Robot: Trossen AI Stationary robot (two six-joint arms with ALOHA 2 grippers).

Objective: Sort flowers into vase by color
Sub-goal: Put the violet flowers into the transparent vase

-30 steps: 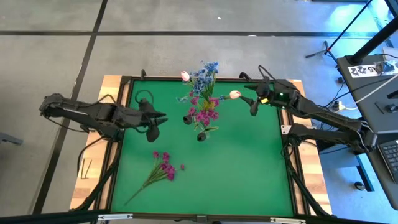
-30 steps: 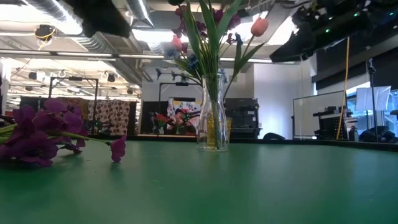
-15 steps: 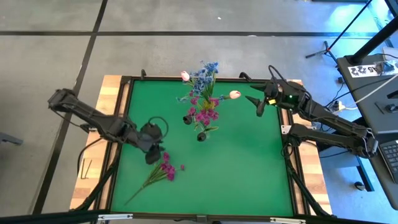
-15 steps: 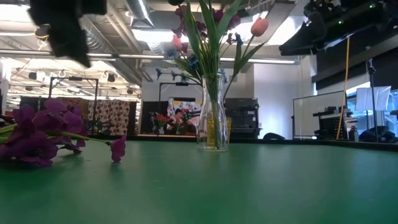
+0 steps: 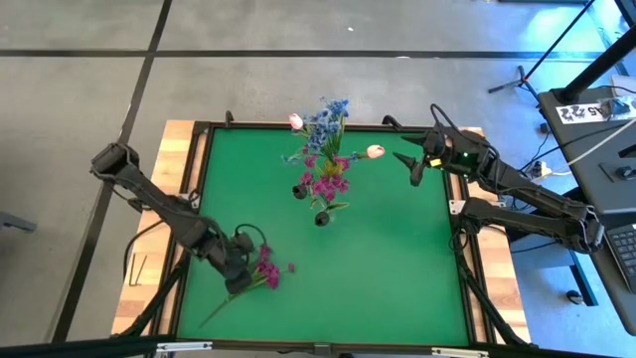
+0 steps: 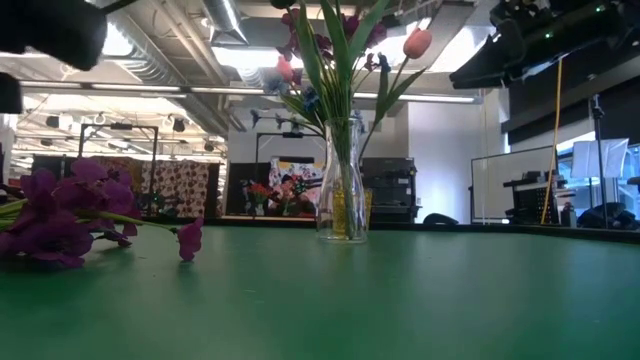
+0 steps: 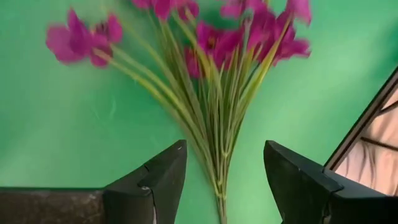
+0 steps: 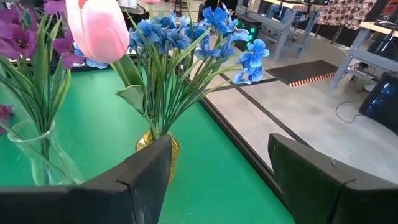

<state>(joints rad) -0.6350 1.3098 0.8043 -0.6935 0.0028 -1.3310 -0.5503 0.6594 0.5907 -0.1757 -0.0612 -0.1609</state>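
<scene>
Hidden and cut-off parts

You lose the loose magenta clustered spray (image 6: 60, 215) past the low view's nine-o'clock edge; its green stems (image 7: 214, 155) blur beneath the left gripper's (image 7: 225, 180) open dark fingers.

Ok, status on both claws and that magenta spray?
Left claw open, above magenta spray stems on mat. Right claw open, beside vase. Nothing obstructing.

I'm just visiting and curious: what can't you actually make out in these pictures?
- Left wrist view: lower stems of the magenta spray are cut off by the picture's edge.
- Low view: left gripper is cut off by the picture's edge.
- High view: the vase is hidden under its flowers.
</scene>
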